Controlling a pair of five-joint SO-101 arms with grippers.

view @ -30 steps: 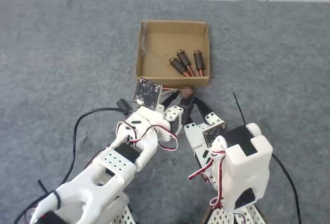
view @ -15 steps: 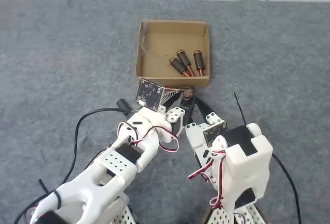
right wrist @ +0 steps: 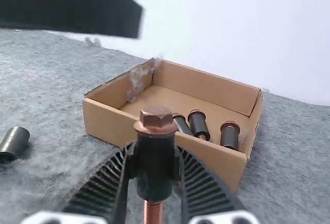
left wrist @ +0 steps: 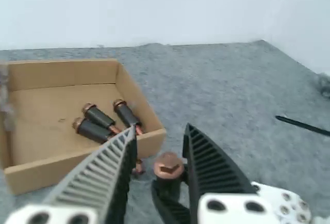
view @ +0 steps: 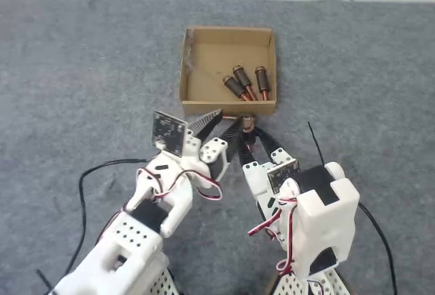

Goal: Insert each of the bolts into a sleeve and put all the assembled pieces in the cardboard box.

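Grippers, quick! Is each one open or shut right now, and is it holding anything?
Left gripper: open, holding nothing.
Right gripper: closed on a sleeve with a bolt in it.

Quantities: one cardboard box [view: 194, 71], three assembled pieces [view: 242, 79] of bolt and sleeve inside it, one held piece [right wrist: 153, 167] outside it, one loose sleeve [right wrist: 13, 141], and two pincers, the left pincer [left wrist: 160, 127] and the right pincer [right wrist: 154, 147].
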